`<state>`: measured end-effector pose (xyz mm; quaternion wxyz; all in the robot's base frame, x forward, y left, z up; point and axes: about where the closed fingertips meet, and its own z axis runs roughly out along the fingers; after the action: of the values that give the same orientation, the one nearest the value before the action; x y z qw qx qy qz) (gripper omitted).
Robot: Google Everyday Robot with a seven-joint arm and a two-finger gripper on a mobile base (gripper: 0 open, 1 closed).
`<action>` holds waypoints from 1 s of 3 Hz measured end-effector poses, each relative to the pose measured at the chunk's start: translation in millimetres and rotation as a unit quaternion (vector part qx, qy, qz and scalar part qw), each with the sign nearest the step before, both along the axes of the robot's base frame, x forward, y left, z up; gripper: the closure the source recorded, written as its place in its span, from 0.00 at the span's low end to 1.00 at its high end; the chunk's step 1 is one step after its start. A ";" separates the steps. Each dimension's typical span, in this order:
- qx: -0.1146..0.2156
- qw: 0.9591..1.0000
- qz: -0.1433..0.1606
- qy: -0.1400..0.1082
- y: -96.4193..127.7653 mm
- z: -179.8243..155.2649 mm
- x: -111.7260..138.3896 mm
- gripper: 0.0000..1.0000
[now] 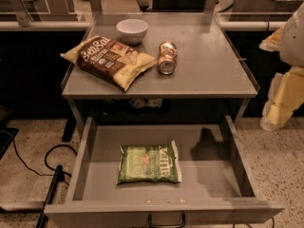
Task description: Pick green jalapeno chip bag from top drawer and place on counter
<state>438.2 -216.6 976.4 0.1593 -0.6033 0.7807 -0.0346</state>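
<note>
The green jalapeno chip bag (148,163) lies flat in the middle of the open top drawer (85,156), its white lettering turned sideways. The drawer is pulled fully out below the counter (209,65), and its dark handle (166,221) is at the front. My gripper (275,118) hangs at the right edge of the view, outside the drawer's right wall and above the floor. It is well to the right of the bag and touches nothing. The arm (292,37) rises above it.
On the counter lie a larger brown-and-yellow chip bag (110,60), a white bowl (132,30) and a can on its side (166,57). A black cable (50,175) runs over the speckled floor at the left. Other tables stand behind.
</note>
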 end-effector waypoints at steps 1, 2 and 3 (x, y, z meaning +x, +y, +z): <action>0.000 1.000 0.000 0.000 0.0 0.0 0.0 0.00; 0.011 1.000 0.011 0.016 18.0 -27.5 -4.8 0.00; 0.024 0.998 0.029 0.044 52.2 -73.4 -11.2 0.00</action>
<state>426.9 -164.4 903.0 0.1404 -0.6226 0.7697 0.0155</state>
